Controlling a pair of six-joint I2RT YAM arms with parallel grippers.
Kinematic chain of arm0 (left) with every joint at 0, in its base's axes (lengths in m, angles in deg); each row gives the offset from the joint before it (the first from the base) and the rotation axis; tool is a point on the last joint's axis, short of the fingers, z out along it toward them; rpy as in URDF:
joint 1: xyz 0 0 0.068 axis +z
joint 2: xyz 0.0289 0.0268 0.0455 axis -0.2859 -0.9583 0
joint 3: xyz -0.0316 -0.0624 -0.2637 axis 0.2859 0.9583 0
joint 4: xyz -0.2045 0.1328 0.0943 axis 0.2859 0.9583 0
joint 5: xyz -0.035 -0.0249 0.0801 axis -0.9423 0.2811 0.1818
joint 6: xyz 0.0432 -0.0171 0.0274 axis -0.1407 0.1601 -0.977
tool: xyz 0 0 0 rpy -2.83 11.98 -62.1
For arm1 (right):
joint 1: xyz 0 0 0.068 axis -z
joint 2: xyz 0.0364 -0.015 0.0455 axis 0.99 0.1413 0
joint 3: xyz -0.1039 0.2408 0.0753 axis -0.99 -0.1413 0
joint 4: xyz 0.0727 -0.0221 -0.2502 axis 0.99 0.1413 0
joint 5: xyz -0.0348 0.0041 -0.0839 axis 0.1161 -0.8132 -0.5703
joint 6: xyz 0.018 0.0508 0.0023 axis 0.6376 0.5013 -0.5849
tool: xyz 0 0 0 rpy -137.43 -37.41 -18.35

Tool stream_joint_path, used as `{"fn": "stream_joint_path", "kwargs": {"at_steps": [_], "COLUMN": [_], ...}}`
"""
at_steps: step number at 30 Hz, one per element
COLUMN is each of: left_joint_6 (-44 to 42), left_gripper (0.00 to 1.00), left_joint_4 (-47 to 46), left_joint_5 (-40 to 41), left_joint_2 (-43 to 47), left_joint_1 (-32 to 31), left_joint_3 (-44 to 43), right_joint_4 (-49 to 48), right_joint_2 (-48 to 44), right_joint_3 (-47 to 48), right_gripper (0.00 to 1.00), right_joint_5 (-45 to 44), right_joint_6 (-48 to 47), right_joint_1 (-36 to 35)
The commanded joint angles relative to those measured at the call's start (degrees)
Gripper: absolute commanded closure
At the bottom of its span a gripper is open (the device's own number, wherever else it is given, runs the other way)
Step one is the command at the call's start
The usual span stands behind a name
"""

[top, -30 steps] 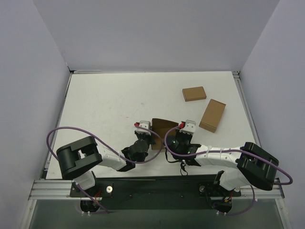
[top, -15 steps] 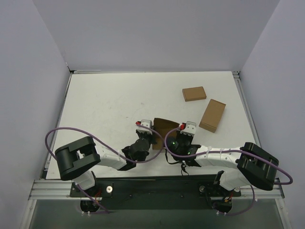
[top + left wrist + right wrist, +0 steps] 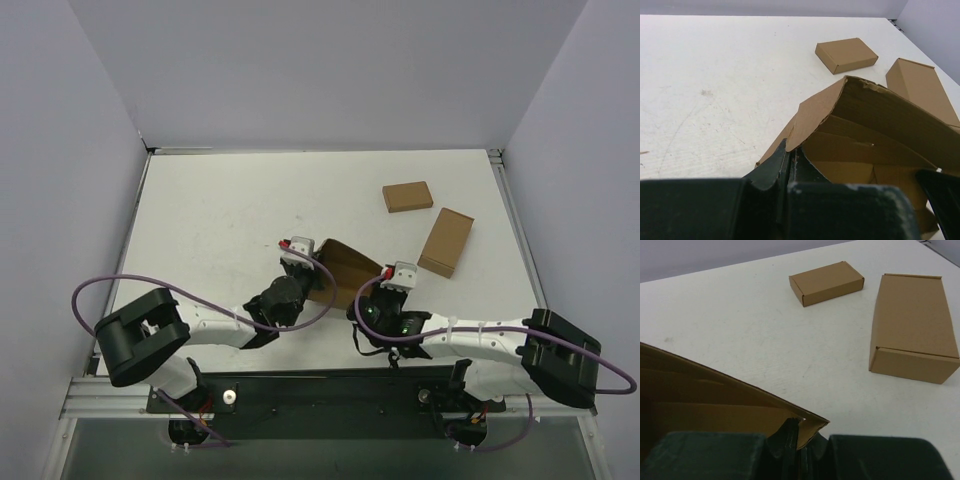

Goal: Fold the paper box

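- The paper box (image 3: 345, 268) is being held up above the white table (image 3: 220, 220) toward the 6 o'clock edge in the top view, just ahead of the two arm bases and between the two wrists.
- It is hanging partly opened: brown cardboard walls are rising and the hollow is showing inner flaps in the left wrist view (image 3: 880, 130). One upper edge there is looking ragged.
- The left gripper (image 3: 310, 275) is reaching in from the box's 8 o'clock side. In its own camera the dark fingers (image 3: 782, 160) are pressed together on the thin edge of a raised cardboard wall, pinching it.
- The right gripper (image 3: 378, 290) is coming in at the box's 4 o'clock side. In its own camera the fingers (image 3: 790, 432) are squeezed together on a corner of the cardboard (image 3: 700, 395), where a small bent tip is sticking out.
- Both arms are lying low over the table, with purple cables looping beside them.
- A small closed box (image 3: 407, 196) is lying at about 1 o'clock from the paper box, apart from it.
- A longer closed box (image 3: 446, 241) is lying at about 2 o'clock, nearer the right gripper but not touching it.
- The two closed boxes are lying near each other with bare table showing between them.
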Motion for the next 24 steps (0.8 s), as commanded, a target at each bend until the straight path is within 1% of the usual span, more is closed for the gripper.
{"fn": "stream_joint_path", "kwargs": {"at_steps": [1,4,7,9,10,15,18,19,21,22,24], "left_joint_6": [-0.6,-2.8,-3.0,-1.0,2.0,5.4,5.3,4.6,3.7,2.6,0.7], "left_gripper": [1.0,1.0,1.0,1.0,1.0,1.0,1.0,1.0,1.0,1.0,1.0], "left_joint_4": [-2.6,-2.0,-0.7,1.6,4.6,7.8,4.1,-0.2,-4.2,-7.5,-13.2], "left_joint_5": [-13.9,-16.7,-19.1,-19.7,-19.8,-19.2,-19.1,-19.2,-18.4,-18.2,-16.9], "left_joint_2": [2.7,2.8,2.6,2.8,3.5,5.1,4.9,4.8,4.2,4.1,3.2], "left_joint_1": [3.0,5.8,8.6,10.1,11.0,11.1,11.1,11.0,10.7,10.6,10.2], "left_joint_3": [-1.2,-1.3,-0.8,-1.0,-0.8,1.8,7.1,9.1,13.8,15.1,18.4], "right_joint_4": [-7.7,-9.4,-11.2,-10.9,-10.8,-10.2,-9.2,-8.8,-7.3,-7.0,-5.7], "right_joint_2": [1.8,5.3,8.4,9.8,10.1,10.7,9.8,9.2,6.9,6.0,3.5], "right_joint_3": [1.5,4.0,6.3,8.0,8.3,8.9,8.6,8.2,7.8,7.6,7.0], "right_gripper": [1.0,1.0,1.0,1.0,1.0,1.0,1.0,1.0,0.92,0.83,0.78], "right_joint_5": [10.6,11.3,10.3,9.6,9.5,9.5,9.5,9.5,9.6,9.6,9.5], "right_joint_6": [-0.1,-1.7,-3.6,-4.6,-4.7,-4.7,-4.7,-4.7,-4.7,-5.2,-5.5], "right_joint_1": [-3.3,-3.6,-4.3,-4.7,-4.7,-5.1,-5.8,-6.3,-7.0,-7.6,-8.1]}}
